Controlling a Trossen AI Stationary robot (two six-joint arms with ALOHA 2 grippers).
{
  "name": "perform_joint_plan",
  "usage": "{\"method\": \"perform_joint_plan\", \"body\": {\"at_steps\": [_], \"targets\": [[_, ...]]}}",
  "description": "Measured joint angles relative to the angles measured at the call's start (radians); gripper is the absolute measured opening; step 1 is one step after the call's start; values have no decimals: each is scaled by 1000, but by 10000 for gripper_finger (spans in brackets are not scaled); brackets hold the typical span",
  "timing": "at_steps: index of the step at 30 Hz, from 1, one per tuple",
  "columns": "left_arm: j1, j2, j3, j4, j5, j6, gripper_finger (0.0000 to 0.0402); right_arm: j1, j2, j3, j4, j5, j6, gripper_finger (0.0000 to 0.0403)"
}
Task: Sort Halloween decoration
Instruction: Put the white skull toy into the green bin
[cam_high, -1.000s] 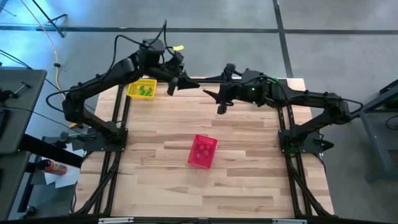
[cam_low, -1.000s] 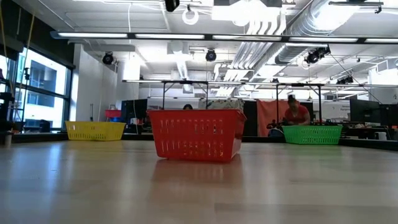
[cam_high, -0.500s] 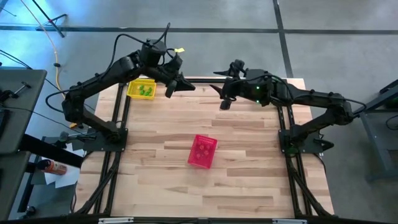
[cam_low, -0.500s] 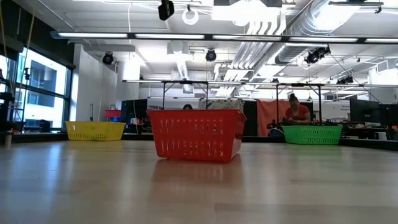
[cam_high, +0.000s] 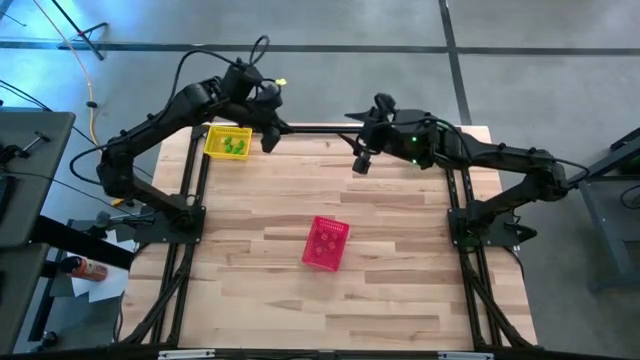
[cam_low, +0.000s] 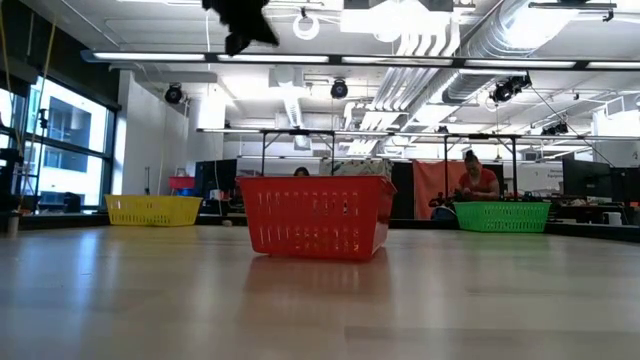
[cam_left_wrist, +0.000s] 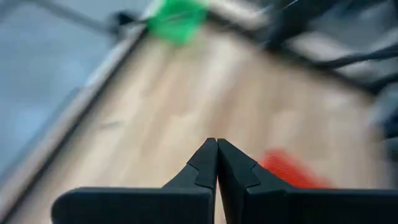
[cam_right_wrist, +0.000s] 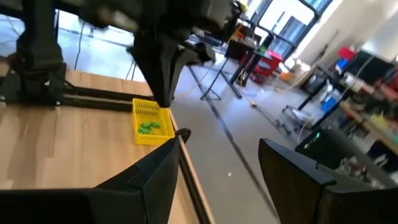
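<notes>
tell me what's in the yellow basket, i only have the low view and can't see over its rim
observer: small green trinkets lie in the yellow basket; the high view looks straight down into it.
operator: where's the left gripper
observer: the left gripper hangs at the table's far edge, right beside the yellow basket, and the left wrist view shows it shut with nothing in it.
operator: and the right one
observer: the right gripper is in the air near the middle of the far edge, open and holding nothing, apart from every basket.
</notes>
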Motion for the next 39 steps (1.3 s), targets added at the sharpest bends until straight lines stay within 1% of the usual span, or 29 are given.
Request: {"method": "perform_joint_plan", "body": {"at_steps": [3, 5, 7, 10, 15, 19, 23, 25, 27, 34, 39], "targets": [[23, 26, -28, -31, -209, 88, 3, -12, 0, 0, -35, 0, 53, 218], [56, 65, -50, -54, -276, 134, 13, -20, 0, -1, -63, 0, 85, 218], [100, 117, -60, -65, -295, 177, 31, -25, 0, -1, -89, 1, 127, 218], [178, 225, -60, -66, -296, 219, 68, -30, 0, -1, -113, 0, 190, 218], [284, 451, -9, -139, -316, 206, 137, -31, 0, -2, -127, 0, 296, 218], [305, 585, 30, -173, -332, 237, 189, -31, 0, -2, -128, 0, 366, 218], [304, 640, 63, -164, -339, 255, 224, -31, 7, -2, -129, -1, 423, 218], [302, 654, 63, -166, -377, 260, 232, -31, 11, -2, -131, -1, 441, 218], [302, 665, 62, -166, -392, 260, 233, -31, 14, -2, -135, -1, 443, 218], [304, 714, 62, -165, -388, 215, 230, -28, 18, -2, -139, -1, 450, 218], [303, 743, 62, -160, -387, 190, 230, -28, 18, -2, -142, -1, 487, 218]]}}
